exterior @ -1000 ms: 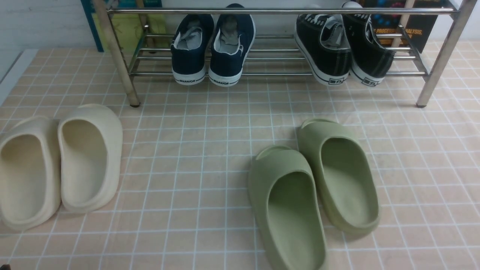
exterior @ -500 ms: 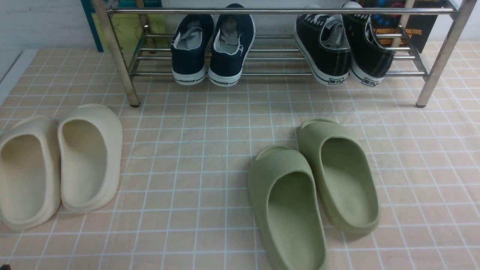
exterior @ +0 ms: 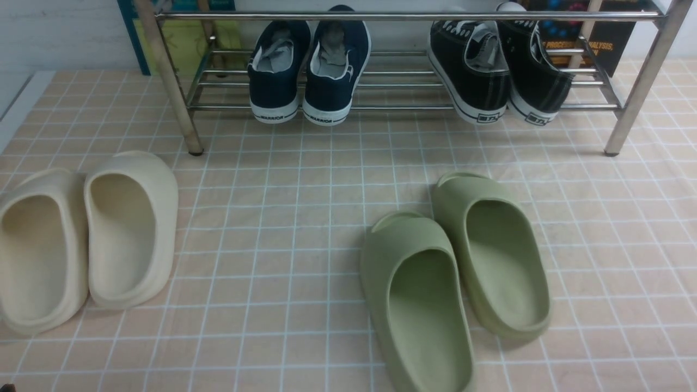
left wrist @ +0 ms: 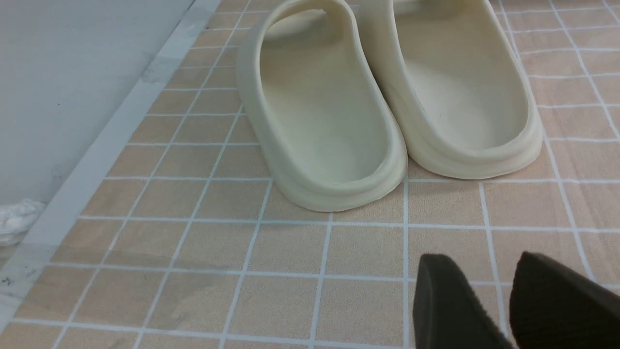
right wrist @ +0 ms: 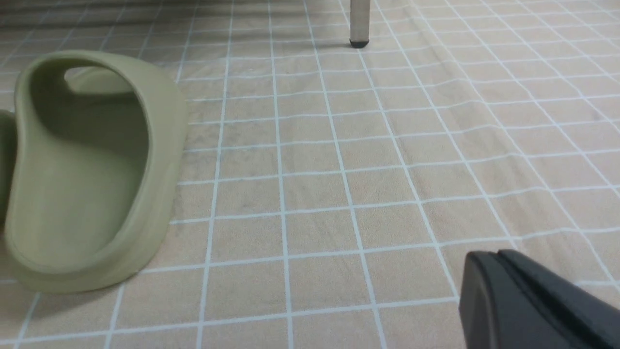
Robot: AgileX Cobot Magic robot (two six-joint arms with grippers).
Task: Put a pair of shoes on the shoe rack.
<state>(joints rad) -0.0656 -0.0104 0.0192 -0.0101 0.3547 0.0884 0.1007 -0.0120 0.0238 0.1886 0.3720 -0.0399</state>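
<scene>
While the black canvas sneakers (exterior: pixel 498 65) sit toes-in on the right of the shoe rack (exterior: pixel 414 16), the tiled floor (exterior: pixel 305 218) between the slipper pairs is open. Nothing has shifted since the earlier frames. Left end effector (left wrist: pixel 508 300): rubbery fingers slightly parted, empty. Right end effector (right wrist: pixel 503 291): clenched, empty.

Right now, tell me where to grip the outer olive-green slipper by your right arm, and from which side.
Judging by its pose, pinch the olive-green slipper at the raised heel rim nearest the robot, coming from above. The cavity opens upward, so one finger fits inside; its twin crowds the inner side.
</scene>
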